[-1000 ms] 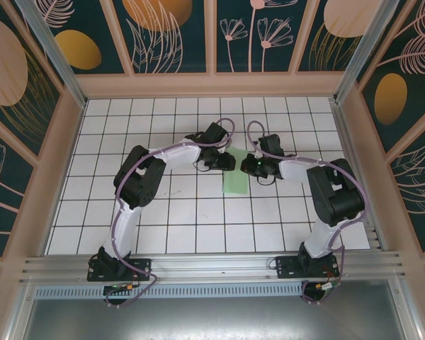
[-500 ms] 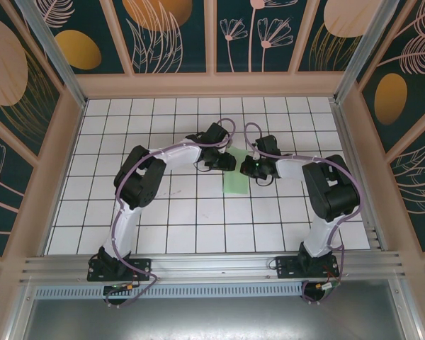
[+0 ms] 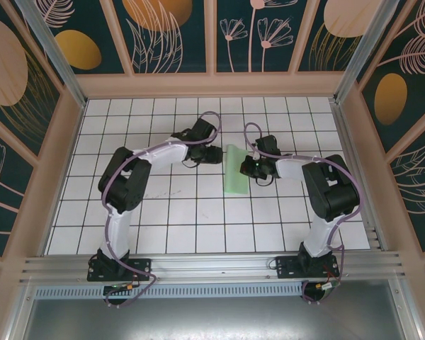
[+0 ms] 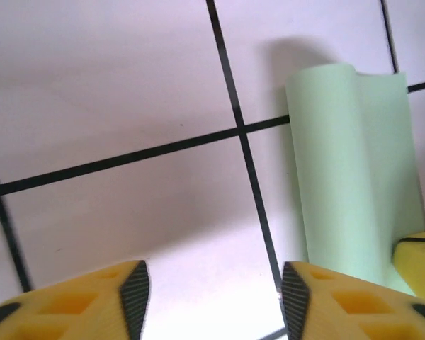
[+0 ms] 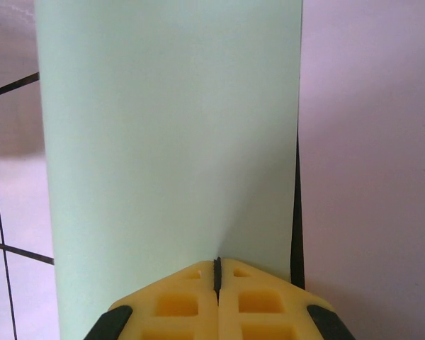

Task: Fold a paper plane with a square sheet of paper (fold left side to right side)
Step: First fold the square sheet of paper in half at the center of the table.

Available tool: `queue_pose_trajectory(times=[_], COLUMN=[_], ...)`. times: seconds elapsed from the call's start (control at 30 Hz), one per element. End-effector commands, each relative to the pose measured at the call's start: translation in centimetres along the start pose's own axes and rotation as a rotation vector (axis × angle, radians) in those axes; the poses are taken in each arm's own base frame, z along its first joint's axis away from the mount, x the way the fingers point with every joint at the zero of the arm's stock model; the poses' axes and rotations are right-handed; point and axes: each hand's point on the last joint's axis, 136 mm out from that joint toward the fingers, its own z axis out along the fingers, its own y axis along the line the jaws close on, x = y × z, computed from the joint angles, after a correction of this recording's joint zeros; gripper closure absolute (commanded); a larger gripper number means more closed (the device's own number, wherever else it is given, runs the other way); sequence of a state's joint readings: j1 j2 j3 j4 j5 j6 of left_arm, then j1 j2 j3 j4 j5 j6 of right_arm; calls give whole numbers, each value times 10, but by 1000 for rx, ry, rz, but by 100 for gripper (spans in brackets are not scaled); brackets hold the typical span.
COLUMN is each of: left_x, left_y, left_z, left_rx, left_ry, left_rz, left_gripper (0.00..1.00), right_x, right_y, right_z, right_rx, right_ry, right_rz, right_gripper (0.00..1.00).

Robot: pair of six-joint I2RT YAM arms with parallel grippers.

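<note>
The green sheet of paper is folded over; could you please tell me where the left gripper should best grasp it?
Probably the green sheet of paper by its loose left fold, coming from the left: that edge looks puffed up; the open left gripper faces it, while the right gripper presses down near the right edge.

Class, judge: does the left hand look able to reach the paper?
Probably yes: the open left hand sits beside the paper, bare table between; the right hand presses down near its other edge.

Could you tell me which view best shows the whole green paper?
The top external view: nearly the whole sheet of paper shows, outline included. Left wrist crops its curled fold; right wrist, its flat face.
</note>
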State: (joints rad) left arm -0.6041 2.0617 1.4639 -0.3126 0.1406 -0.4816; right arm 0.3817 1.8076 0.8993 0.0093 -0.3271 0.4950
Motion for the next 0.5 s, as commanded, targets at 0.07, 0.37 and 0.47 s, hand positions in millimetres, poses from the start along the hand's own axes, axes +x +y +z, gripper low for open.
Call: queue_pose_trajectory(times=[0.07,0.37,0.47], left_x=[-5,19,29], left_y=[-59,-93,-89], left_z=[-19,-7,7], left_rx=[300,549,546], left_ry=[-26,75,113], left_rz=[23,17,7], left_gripper=[63,71,71], right_x=[39,40,40], right_y=[-32,-32,-33], right_z=[16,15,16], right_rx=[120,125,129], right_ry=[129,131,133], right_rz=[12,7,6], right_gripper=[97,97,97])
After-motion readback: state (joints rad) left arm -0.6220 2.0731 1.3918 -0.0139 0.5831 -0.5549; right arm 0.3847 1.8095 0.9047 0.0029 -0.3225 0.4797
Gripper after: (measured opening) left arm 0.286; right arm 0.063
